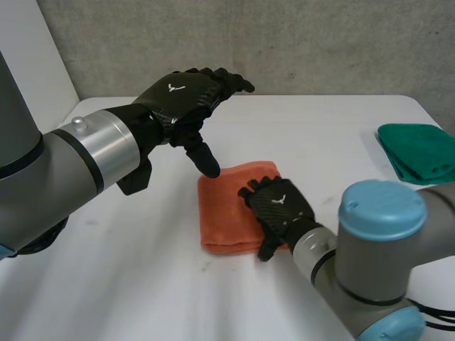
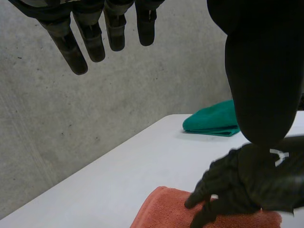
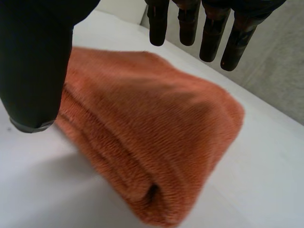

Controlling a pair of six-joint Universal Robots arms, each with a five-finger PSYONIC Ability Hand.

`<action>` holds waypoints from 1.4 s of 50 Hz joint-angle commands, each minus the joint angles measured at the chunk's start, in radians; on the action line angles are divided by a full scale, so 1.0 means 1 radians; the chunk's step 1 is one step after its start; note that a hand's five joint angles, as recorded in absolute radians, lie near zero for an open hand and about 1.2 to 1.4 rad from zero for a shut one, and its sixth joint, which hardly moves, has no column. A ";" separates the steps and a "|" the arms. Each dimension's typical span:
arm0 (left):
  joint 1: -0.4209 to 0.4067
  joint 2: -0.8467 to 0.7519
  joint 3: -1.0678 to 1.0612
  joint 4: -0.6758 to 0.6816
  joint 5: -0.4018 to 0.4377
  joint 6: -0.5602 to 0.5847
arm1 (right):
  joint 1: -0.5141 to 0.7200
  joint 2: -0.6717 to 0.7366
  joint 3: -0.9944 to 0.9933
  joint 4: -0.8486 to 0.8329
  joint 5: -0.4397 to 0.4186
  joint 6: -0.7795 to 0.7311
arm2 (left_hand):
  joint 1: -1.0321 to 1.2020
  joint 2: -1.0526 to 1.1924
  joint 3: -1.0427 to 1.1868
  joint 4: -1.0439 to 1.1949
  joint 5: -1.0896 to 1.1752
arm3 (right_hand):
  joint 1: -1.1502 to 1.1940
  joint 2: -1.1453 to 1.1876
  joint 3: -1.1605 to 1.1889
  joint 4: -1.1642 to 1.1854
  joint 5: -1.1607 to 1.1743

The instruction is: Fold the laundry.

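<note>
The broad white table runs back to a grey concrete wall, and its near corners are cut off behind the robot's two grey arms. Two cloths lie on it, well apart. The first is a folded orange terry towel near the middle. It is thick and layered, with its rolled fold facing the right wrist camera, and part of its top is hidden under a hand. The second is a folded green cloth at the table's right side. The picture edge cuts it off in the head view, and the left thumb partly covers it in the left wrist view.

The left hand hangs above the table to the left of the orange towel, fingers straight, thumb pointing down, holding nothing. The right hand hovers just above the towel's near right part, fingers spread and uncurled, grasping nothing.
</note>
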 commanded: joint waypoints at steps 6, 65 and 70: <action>-0.001 -0.015 -0.008 0.010 -0.007 -0.002 | 0.012 0.150 -0.042 -0.116 0.000 -0.062 | -0.005 -0.015 -0.022 -0.014 -0.038 | 0.062 0.035 0.038 0.019 0.009; 0.001 -0.045 -0.023 0.022 -0.007 -0.037 | -0.390 0.263 -0.239 -0.110 -0.134 -0.333 | -0.005 -0.015 -0.022 -0.014 -0.038 | 1.203 1.176 1.179 1.160 1.150; 0.001 -0.054 -0.023 0.024 -0.007 -0.037 | -0.456 0.291 -0.304 -0.122 -0.225 -0.374 | -0.002 -0.012 -0.019 -0.011 -0.035 | 1.203 1.176 1.179 1.160 1.150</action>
